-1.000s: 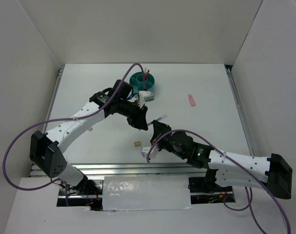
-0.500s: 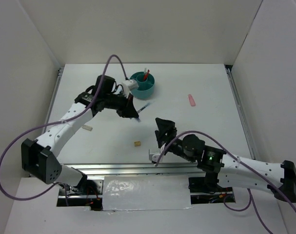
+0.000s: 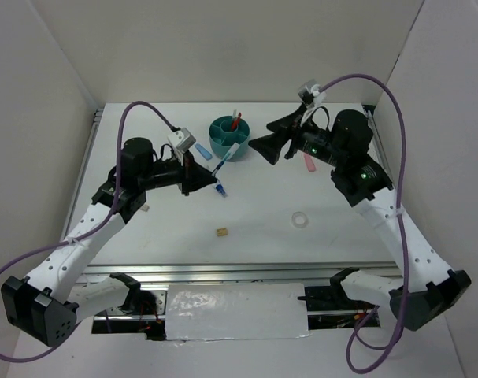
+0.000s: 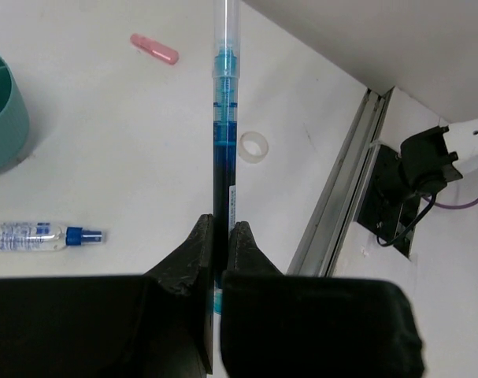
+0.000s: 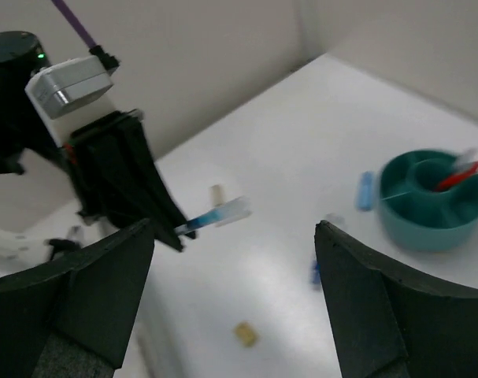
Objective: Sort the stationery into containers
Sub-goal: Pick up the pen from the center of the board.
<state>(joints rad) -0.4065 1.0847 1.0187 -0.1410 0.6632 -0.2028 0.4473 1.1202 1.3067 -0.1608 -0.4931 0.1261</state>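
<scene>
Pinching a blue-white pen (image 3: 227, 157), the left gripper (image 3: 206, 176) hangs just in front of the organiser (image 3: 217, 136) in our overhead view, with the pen's free end pointing at the organiser's near rim. We see the right gripper (image 3: 262, 138) raised just right of the organiser, its fingers spread and nothing between them. A red pen (image 3: 237, 122) stands in the organiser's central cup. A blue eraser (image 3: 201, 150) lies just left of the organiser and a pink eraser (image 3: 308, 161) well to its right. A second pen (image 3: 220, 190) lies in front of it, with a tape ring (image 3: 301, 220) and a tan block (image 3: 221, 232) farther forward on the table (image 3: 341, 244).

From the left wrist we look along the pen (image 4: 223, 118), the left gripper (image 4: 220, 236) pressed onto its barrel from both sides. The organiser (image 4: 4, 126) shows at the left edge, the second pen (image 4: 42, 235) lying near it, and the pink eraser (image 4: 153, 49) and tape ring (image 4: 253, 146) farther off.

From the right wrist our picture is blurred. The right gripper (image 5: 235, 232) stands wide apart and empty. The organiser (image 5: 427, 216) sits at right, the red pen (image 5: 459, 172) in its cup and the blue eraser (image 5: 366, 189) just beside it. Across the table the left gripper (image 5: 174, 230) holds the pen (image 5: 215, 215) out, and the tan block (image 5: 243, 333) lies farther from the camera than the organiser.
</scene>
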